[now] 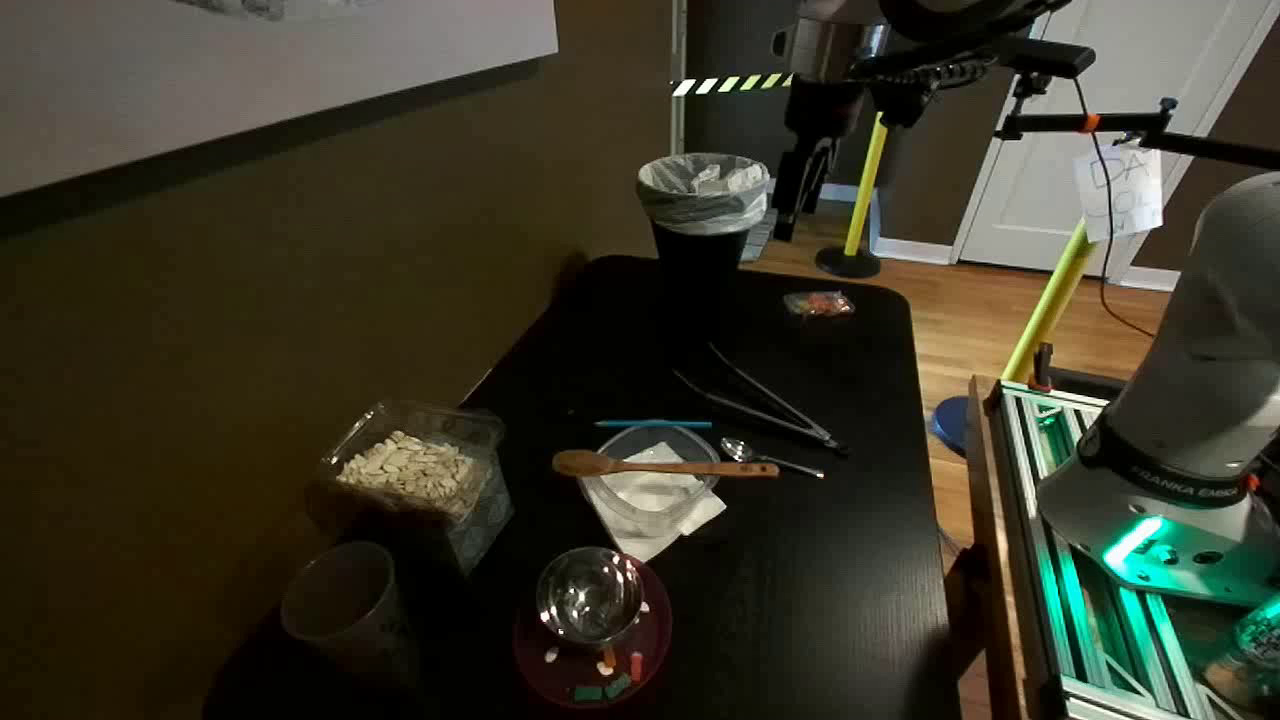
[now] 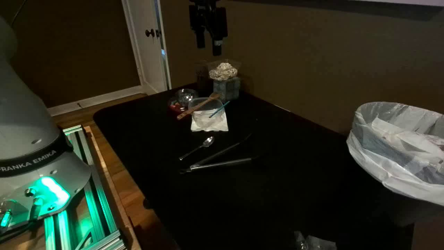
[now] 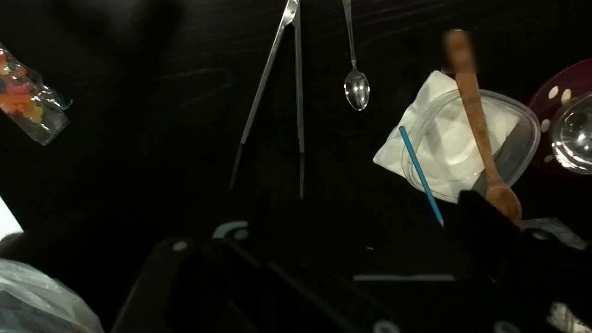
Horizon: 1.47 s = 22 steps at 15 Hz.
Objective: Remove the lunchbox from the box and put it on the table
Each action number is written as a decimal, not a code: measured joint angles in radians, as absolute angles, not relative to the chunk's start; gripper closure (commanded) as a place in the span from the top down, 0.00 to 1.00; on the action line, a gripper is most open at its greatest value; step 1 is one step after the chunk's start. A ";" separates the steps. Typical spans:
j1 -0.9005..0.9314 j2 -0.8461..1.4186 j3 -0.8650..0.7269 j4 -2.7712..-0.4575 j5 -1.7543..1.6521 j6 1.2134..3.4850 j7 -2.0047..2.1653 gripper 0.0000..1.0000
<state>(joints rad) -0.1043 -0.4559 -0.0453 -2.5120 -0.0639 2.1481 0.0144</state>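
Legibly, "FRANKA EMIKA" on the arm (image 2: pixel 31 119) beside the table (image 2: pixel 298 180).

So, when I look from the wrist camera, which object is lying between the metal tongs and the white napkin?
In the wrist view, the metal spoon lies between the tongs and the napkin, touching neither.

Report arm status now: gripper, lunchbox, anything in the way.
Gripper open, empty, raised. Lunchbox sitting on the box, not yet on the table. Cup close beside, may crowd the grasp.
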 measured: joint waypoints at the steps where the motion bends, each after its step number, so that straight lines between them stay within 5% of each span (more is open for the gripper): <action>1: -0.104 -0.456 -0.045 -2.512 -0.064 2.148 0.014 1.00; 22: -0.093 -0.372 -0.023 -2.434 -0.059 2.167 0.095 1.00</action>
